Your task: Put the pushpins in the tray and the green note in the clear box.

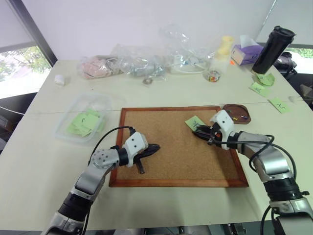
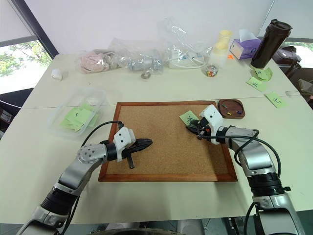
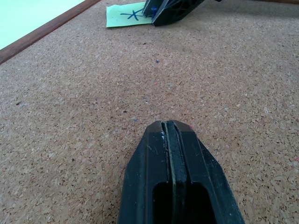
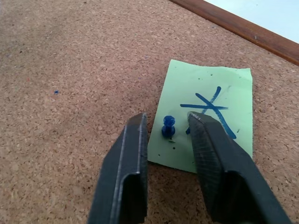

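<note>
Right wrist view: right gripper (image 4: 167, 140) jaws apart, straddling blue pushpin (image 4: 168, 126), untouched | note (image 4: 205, 116) pinned, corkboard (image 1: 161, 147) 2 o'clock | tray (image 1: 238, 112) holds pins | left gripper (image 3: 170, 140) clenched, empty | box (image 1: 68, 128) awaits note.

green note (image 4: 205, 116): light green, blue scribble | pushpin (image 4: 168, 126): blue | tray (image 1: 238, 112): dark brown | corkboard (image 1: 166, 147): tan, speckled

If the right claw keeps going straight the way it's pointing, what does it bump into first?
Most likely the blue pushpin, which stands between the right claw's open fingers, stuck in the green note on the corkboard. Depth is hard to judge, so it may not be touching yet.
</note>
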